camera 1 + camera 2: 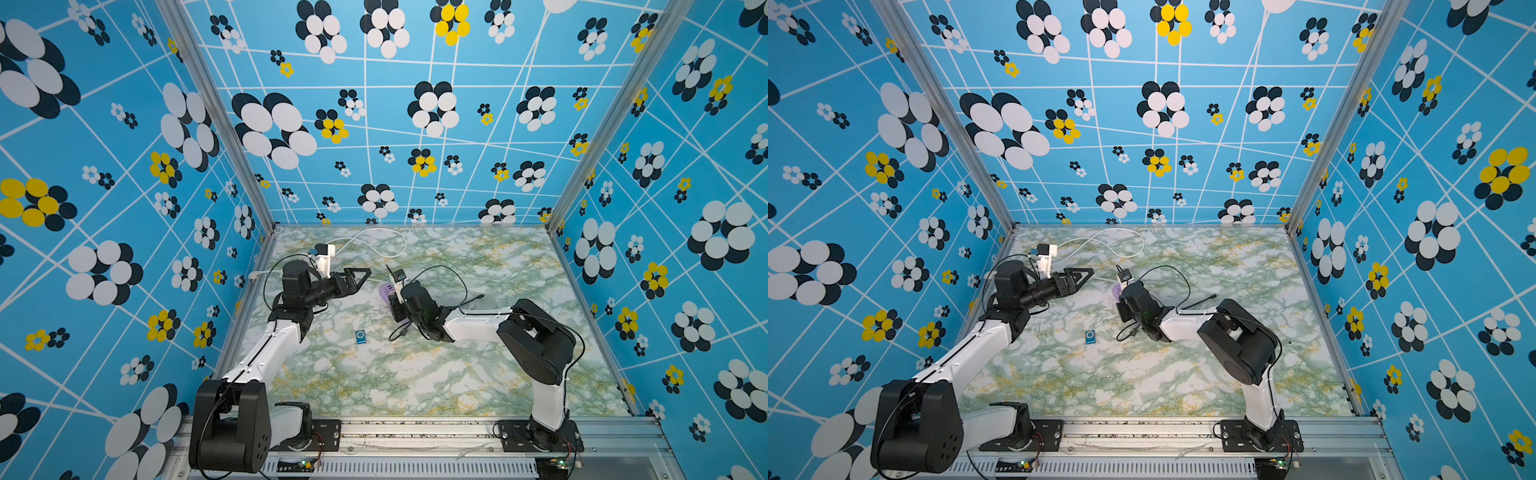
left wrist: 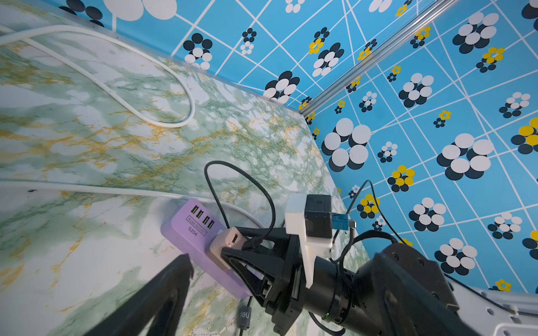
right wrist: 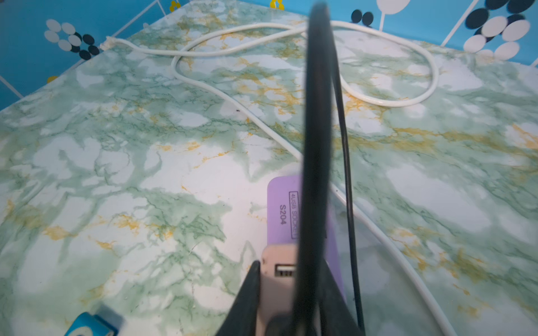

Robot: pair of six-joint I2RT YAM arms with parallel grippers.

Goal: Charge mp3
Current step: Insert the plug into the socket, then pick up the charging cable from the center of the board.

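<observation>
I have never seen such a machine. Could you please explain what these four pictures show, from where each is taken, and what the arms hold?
A left robot arm and a right robot arm stand at the edge of a marble-patterned table, each ending in a two-finger gripper. Two pictures look down from above; two come from cameras on the wrists. On the table lie a small blue mp3, a lilac power strip with a white cord, and a black cable. The left gripper is open and empty. The right gripper is closed on a pinkish cube charger sitting on the strip.
</observation>
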